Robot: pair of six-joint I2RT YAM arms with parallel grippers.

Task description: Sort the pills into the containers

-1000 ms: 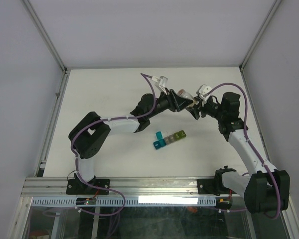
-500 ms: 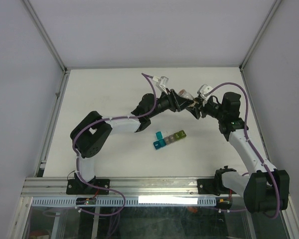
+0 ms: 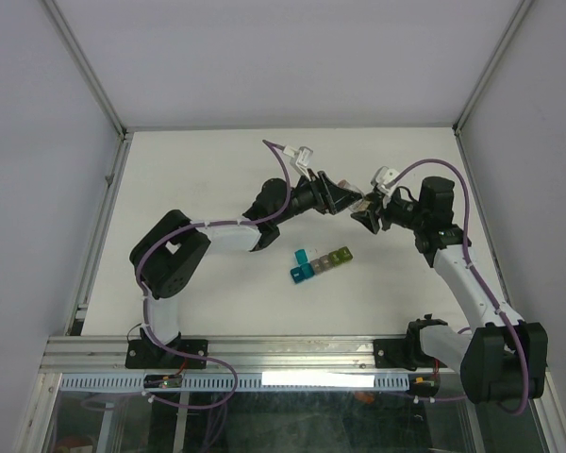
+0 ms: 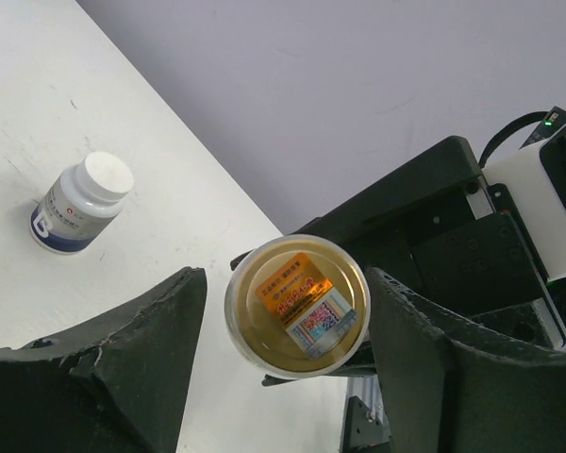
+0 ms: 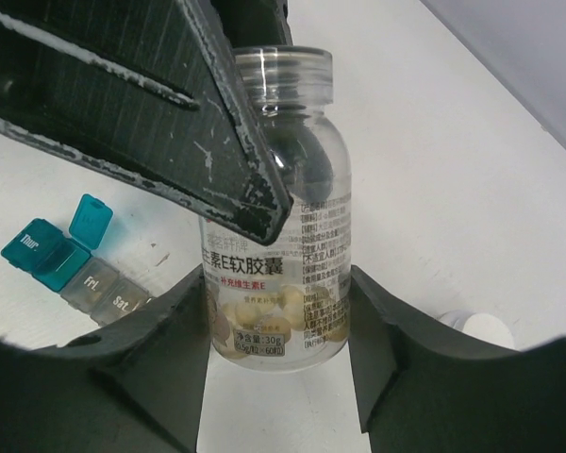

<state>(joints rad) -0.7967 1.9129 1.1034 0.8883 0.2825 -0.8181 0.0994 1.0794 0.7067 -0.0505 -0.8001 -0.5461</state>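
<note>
Currently the containers lie on the white surface as a short strip, running from a blue cell at its 8 o'clock end to a yellow-green cell at its 2 o'clock end. The right wrist view shows the teal lid flipped up beside the blue cell, with grey cells marked Fri and Sat next along.

At about 1 o'clock from the strip, and well apart from it, the two arms meet above the surface. The right tool pinches a clear bottle by its lower sides, one finger pressed on each flank. The pills, pale yellow, sit heaped at the bottle's base, and the threaded neck at 12 o'clock carries a clear cap.

The left tool is spread wide around the neck end of the bottle. In the left wrist view the bottle's round end faces the camera, with a gap to each dark finger.

A white-capped bottle rests on the surface at about 10 o'clock from that round end.
</note>
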